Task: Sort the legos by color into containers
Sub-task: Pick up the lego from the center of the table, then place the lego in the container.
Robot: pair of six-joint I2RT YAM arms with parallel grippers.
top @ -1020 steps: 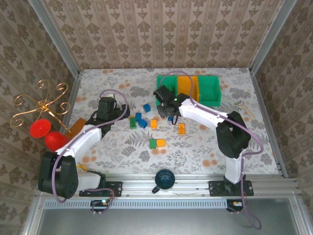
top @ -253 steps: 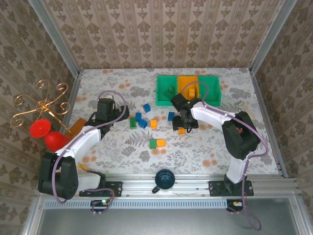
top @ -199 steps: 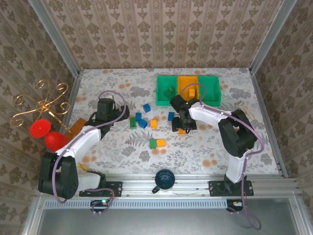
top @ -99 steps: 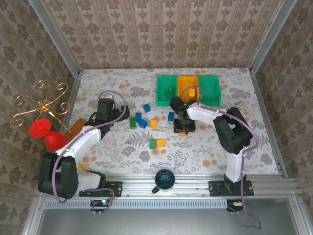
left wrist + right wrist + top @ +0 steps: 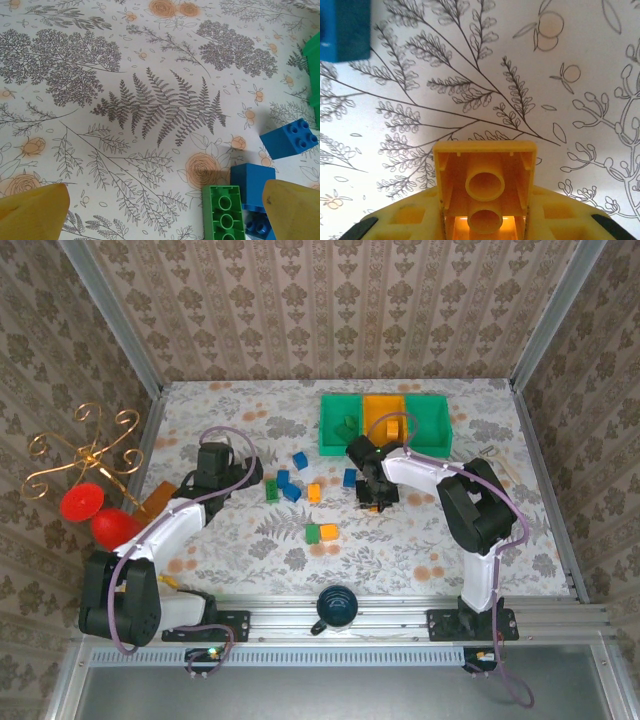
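Here, right end effector [image 5: 485, 223] clamped on hollow orange brick [image 5: 485, 165], left end effector [image 5: 162, 214] apart.

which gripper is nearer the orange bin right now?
Right. The right gripper, shut on an orange brick, sits just in front of the orange bin; the open left gripper is far off to the bin's left, beside the blue bricks.

bins [image 5: 430, 447] behind the scattered bricks [image 5: 291, 492] — cup [image 5: 338, 608] nearest, perhaps on the rail [image 5: 400, 616]
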